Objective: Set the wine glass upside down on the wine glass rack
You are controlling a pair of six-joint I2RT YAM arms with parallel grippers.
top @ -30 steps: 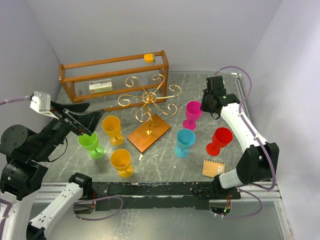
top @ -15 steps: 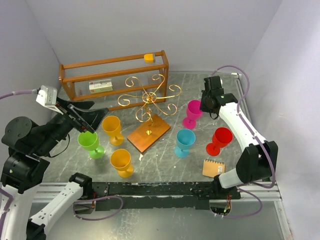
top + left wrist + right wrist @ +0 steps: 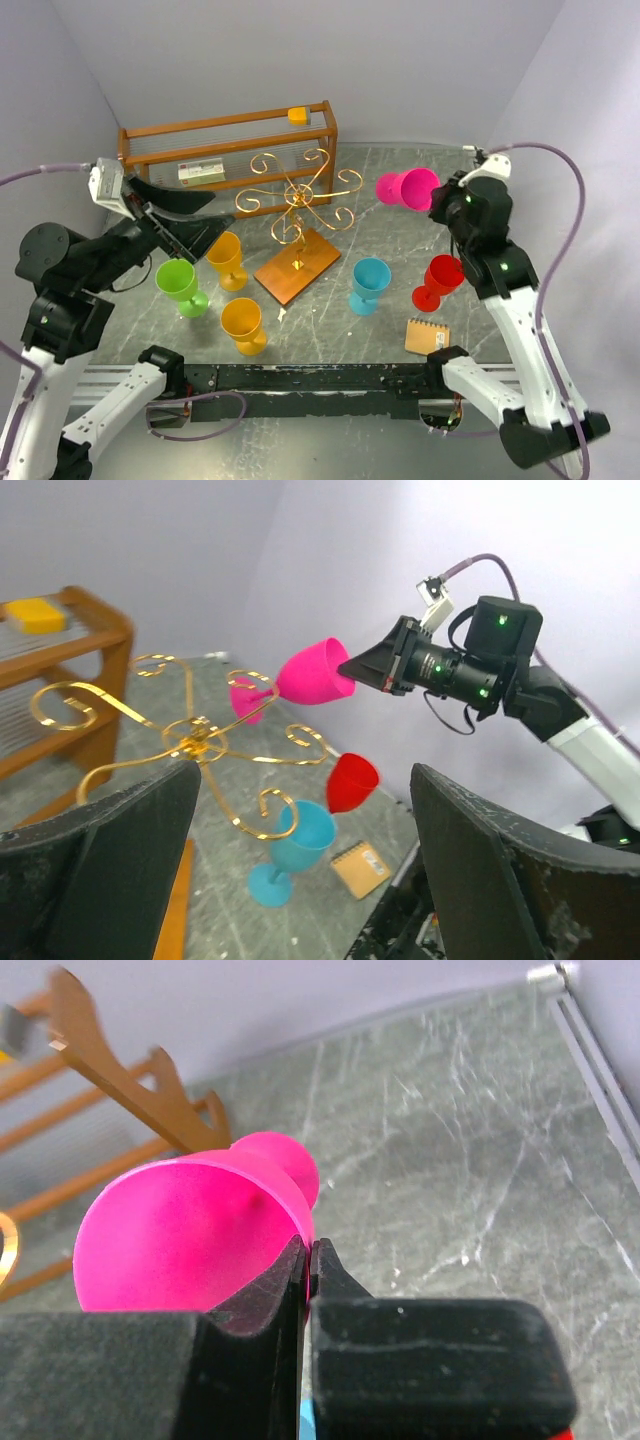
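The pink wine glass [image 3: 405, 188] has left the desk [image 3: 320, 312]. My right claw [image 3: 433, 197], pinched shut on its rim, has lifted and tipped it sideways, right of the wine glass rack [image 3: 297, 200]. It isn't upside down or hung yet. My left claw [image 3: 215, 212] hangs wide, left of the rack.

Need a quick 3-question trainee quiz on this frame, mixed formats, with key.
1. True or false: the right gripper is shut on the rim of the pink glass.
2. How does the pink glass sit? A: standing upright. B: in the air, tipped sideways. C: hanging upside down.
3. How many glasses hang on the gold wire rack?

Key: 1 true; 2 B; 3 zero.
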